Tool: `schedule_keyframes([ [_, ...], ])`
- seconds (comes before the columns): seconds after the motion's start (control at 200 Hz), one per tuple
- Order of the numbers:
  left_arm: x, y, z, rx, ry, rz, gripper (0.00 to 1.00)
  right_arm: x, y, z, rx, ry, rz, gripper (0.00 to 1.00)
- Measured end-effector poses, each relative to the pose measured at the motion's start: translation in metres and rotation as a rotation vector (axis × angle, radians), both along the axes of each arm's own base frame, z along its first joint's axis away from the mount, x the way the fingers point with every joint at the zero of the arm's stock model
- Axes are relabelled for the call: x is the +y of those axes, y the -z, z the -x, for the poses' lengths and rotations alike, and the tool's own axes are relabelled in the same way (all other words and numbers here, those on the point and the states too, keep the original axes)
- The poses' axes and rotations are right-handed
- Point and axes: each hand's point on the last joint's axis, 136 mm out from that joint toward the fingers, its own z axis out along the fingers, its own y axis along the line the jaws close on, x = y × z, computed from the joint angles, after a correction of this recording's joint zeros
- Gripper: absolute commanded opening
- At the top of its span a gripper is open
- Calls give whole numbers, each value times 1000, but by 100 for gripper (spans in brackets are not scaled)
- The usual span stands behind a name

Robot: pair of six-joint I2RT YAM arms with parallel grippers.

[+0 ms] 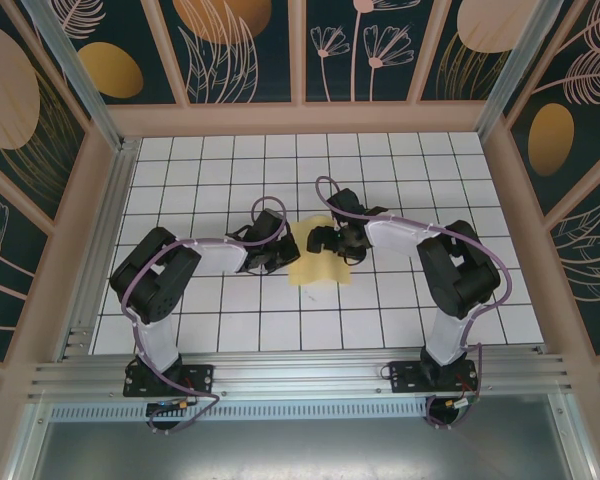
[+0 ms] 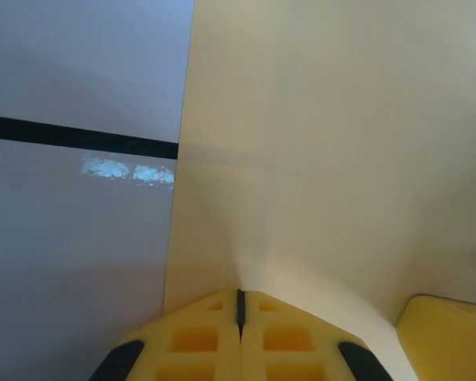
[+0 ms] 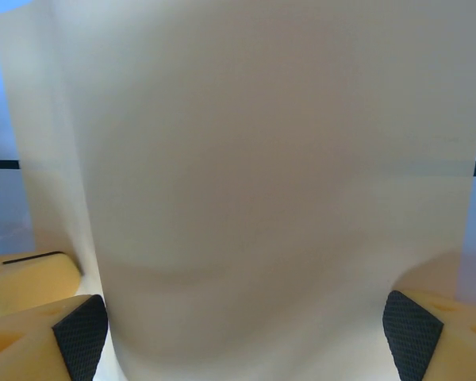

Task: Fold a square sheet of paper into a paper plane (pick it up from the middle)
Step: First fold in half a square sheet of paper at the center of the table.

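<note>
Left gripper (image 2: 239,321) is clenched on the square sheet of paper (image 2: 325,159), mid-table, which seems to rise upright, its side edges free. Right gripper (image 3: 246,329) stands released astride it. Tiled table (image 1: 230,320) spreads wide all around.

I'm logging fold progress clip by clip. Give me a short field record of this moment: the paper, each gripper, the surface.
paper: thin pale-yellow square sheet of paper, mid-table between the two grippers, bowed rather than lying flat
left gripper: shut on the sheet
right gripper: jaws wide apart, sheet standing between them, not clamped
surface: white tiled table with a dark grid
fold progress: no dart shape visible yet
</note>
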Motion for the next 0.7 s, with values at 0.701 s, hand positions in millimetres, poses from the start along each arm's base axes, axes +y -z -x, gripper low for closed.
schedule_keyframes([
  [0.701,-9,-1,3,-6,36,53,0,19,-4,6,-5,-64,-69,56],
])
